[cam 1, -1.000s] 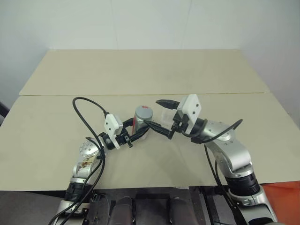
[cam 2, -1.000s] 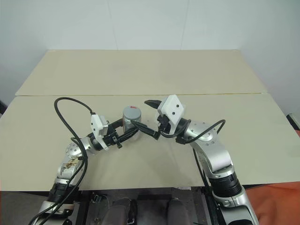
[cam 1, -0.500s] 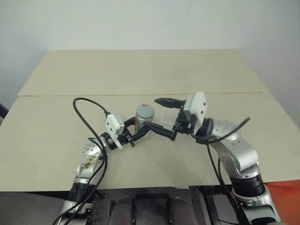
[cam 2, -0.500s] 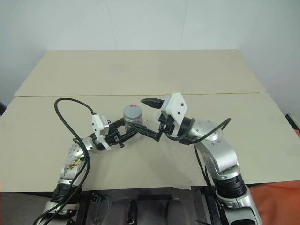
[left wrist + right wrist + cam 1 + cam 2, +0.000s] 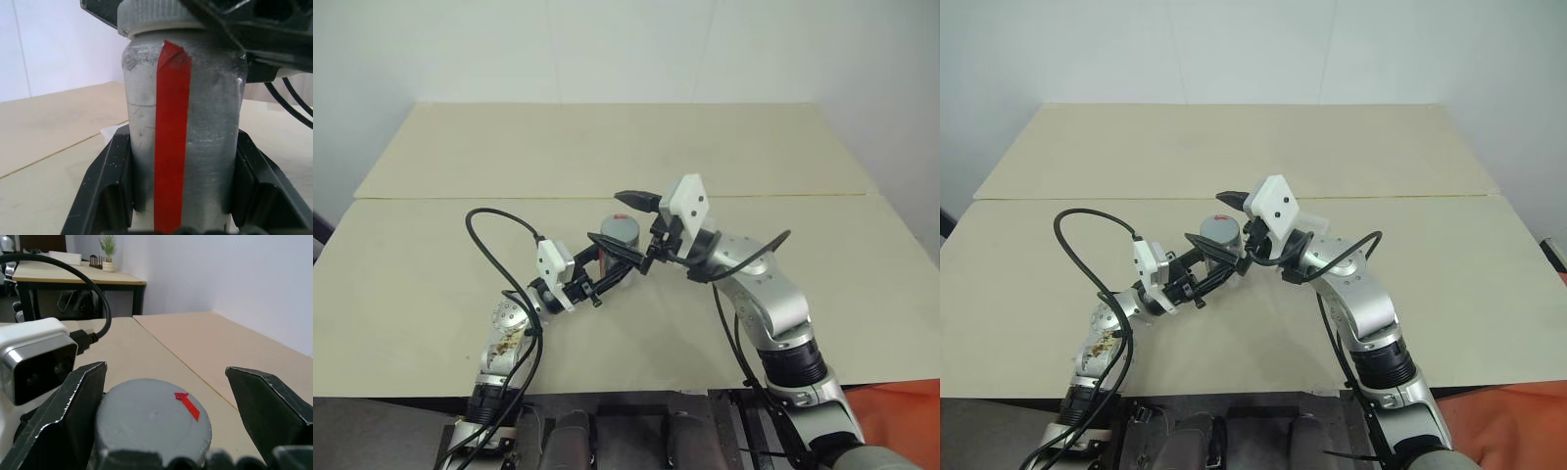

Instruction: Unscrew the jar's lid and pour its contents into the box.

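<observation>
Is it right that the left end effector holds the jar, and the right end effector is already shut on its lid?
Not fully. The left end effector holds the jar, but the right wrist view shows the right end effector open around the lid.

The table [image 5: 431, 284] is pale beige, made of two flat boards. They meet along a straight seam [image 5: 431, 199] running from nine o'clock to three o'clock. The far board [image 5: 607, 147] lies toward twelve o'clock, against a white wall. The near board carries a dull sheen. The base of the jar [image 5: 619, 233] is hidden, so its resting on the near board cannot be told.
</observation>
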